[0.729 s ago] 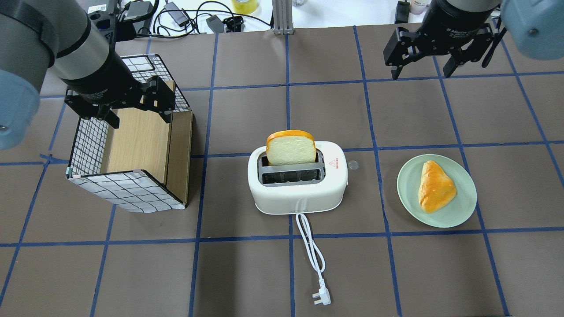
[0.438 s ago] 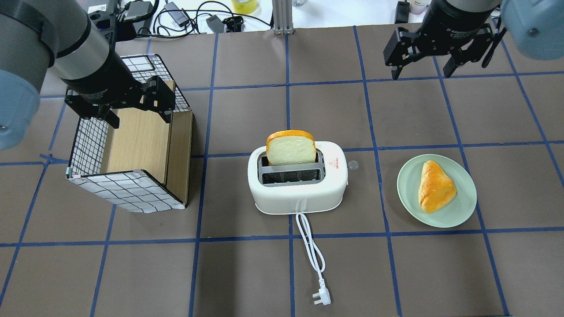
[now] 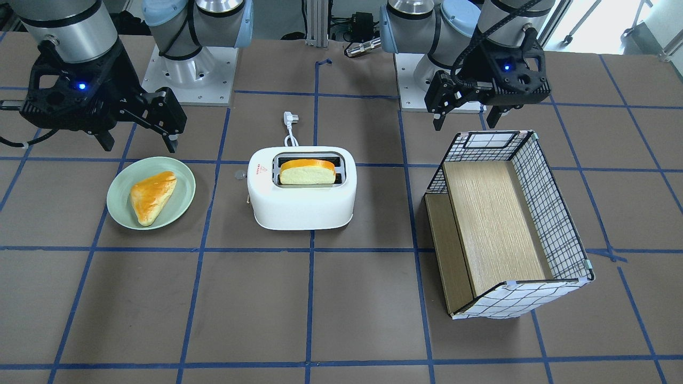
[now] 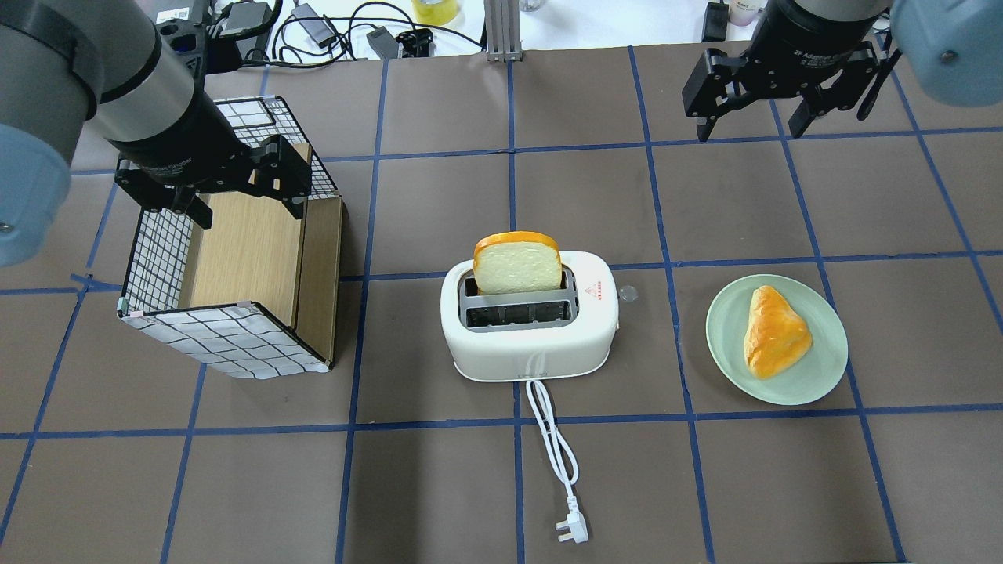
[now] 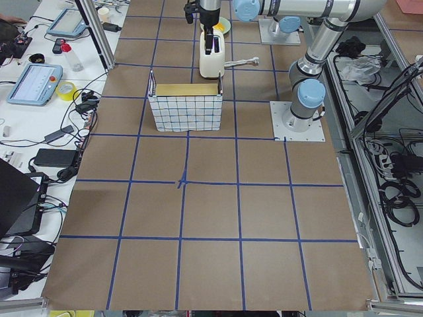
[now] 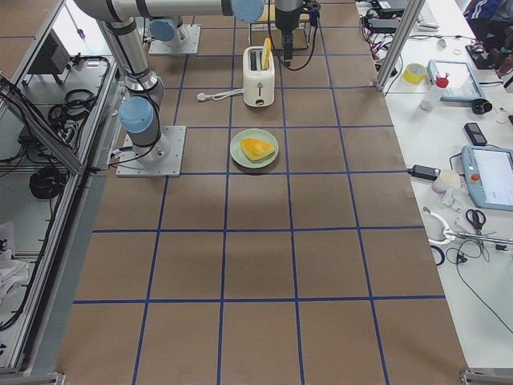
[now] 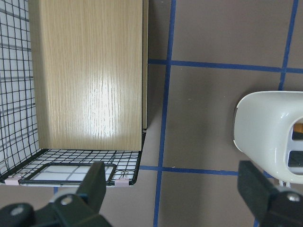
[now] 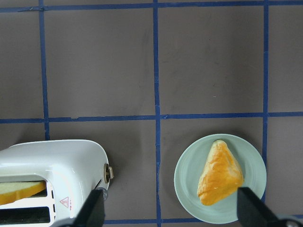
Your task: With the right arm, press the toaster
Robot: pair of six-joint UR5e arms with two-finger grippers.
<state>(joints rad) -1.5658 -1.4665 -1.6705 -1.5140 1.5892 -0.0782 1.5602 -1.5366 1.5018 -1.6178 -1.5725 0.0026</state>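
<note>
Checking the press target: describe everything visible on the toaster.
The toaster is white rounded plastic, upright on the brown table. Two top slots: the one farther from the robot holds a bread slice sticking up, the other is empty. Red logo on top, small knob on the end facing the plate. White cord trails toward the robot, plug loose. Nothing else touches it.

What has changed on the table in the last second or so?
Nothing that I can see. The right gripper and the left gripper hang open in the same places, away from the toaster. The bread slice stands in its slot and the pastry lies on the plate.
</note>
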